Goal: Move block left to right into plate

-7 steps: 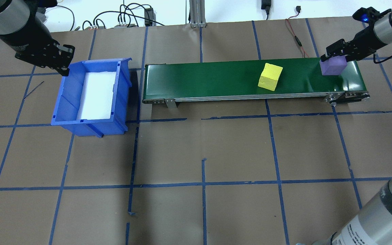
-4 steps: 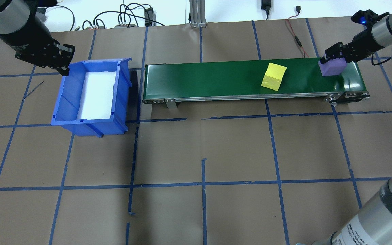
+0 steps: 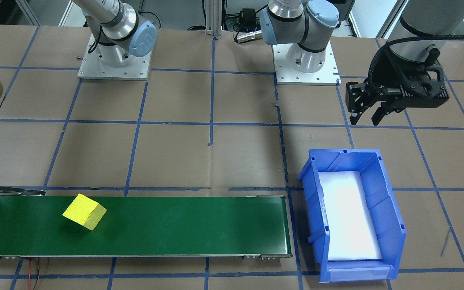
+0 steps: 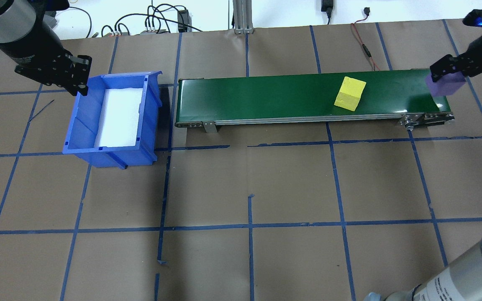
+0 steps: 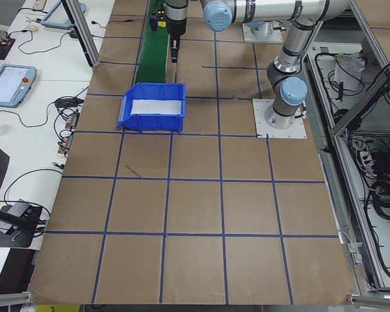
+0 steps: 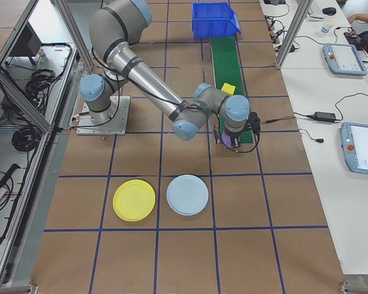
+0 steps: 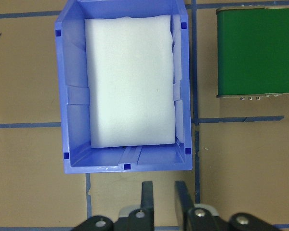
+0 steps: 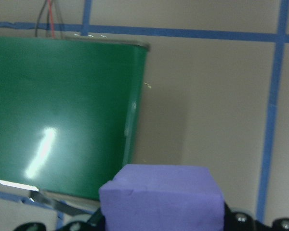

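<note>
Right gripper (image 4: 445,79) fingers are pinching the purple foam cube (image 4: 444,86) off the green conveyor belt's (image 4: 266,98) end; the flat yellow plastic plate (image 6: 134,199) sits well apart on the table. Left gripper (image 3: 367,112) fingers slightly spread, holding nothing.

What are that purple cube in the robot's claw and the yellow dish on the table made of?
The purple cube looks like soft foam: matte, faintly grainy faces with no shine, held between the right gripper's jaws. The yellow plate looks like moulded plastic: smooth, one even colour, with a low raised rim. Both are judged from looks alone.
</note>
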